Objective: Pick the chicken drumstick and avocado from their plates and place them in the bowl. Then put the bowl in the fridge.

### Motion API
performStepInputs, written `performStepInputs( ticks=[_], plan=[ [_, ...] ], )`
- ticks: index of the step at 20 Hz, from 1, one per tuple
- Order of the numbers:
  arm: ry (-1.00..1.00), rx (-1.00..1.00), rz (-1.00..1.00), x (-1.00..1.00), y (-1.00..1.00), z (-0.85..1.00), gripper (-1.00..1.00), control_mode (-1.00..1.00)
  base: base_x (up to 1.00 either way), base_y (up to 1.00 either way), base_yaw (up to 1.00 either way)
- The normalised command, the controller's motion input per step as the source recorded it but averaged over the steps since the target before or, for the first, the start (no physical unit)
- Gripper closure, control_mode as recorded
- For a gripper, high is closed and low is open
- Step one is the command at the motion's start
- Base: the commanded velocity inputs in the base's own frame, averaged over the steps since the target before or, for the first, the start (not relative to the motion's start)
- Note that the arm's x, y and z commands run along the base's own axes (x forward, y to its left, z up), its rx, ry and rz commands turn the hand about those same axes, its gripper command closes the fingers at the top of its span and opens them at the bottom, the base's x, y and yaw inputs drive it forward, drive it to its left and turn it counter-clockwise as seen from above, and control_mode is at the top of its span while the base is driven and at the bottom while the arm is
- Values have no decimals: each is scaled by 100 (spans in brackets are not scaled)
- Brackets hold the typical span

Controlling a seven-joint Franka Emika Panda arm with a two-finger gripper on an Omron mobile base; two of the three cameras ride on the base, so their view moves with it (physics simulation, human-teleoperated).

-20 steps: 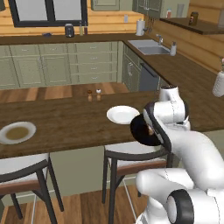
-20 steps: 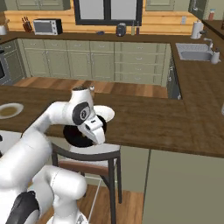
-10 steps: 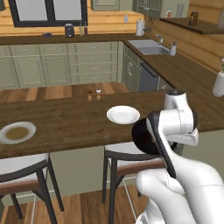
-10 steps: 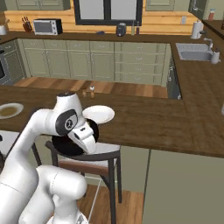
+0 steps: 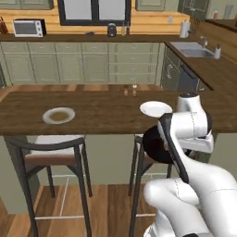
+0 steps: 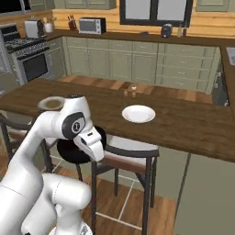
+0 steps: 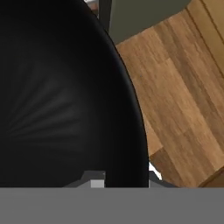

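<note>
1. I am carrying the bowl off the edge of the wooden counter, out over the stools and the plank floor. It hangs beside my wrist in both base views, and its black wall looms close against my hand camera.
2. My jaws seem to be clamped on the bowl's rim, since it rides with me clear of any surface, but my fingertips are hidden, so I cannot tell for certain.
3. Both plates are sitting bare on the counter: the white plate near me, the grey plate farther along. I am judging the drumstick and avocado to be inside the bowl, though its inside is hidden from me.
4. To do this well, I am keeping the bowl level and my wrist steady, so nothing rolls out.
5. I am turning slowly and keeping the bowl clear of the stool backs.
6. The fridge is not yet before me.
</note>
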Motion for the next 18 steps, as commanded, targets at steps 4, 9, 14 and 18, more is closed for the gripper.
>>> performStepInputs(
  ticks=[4,9,14,18],
  plan=[
    [0,0,0,0,0,0,100,100,-34,98,66],
    [0,0,0,0,0,0,100,100,-4,100,65],
    [0,0,0,0,0,0,100,100,5,100,32],
    [0,0,0,0,0,0,100,100,66,100,3]
  ],
)
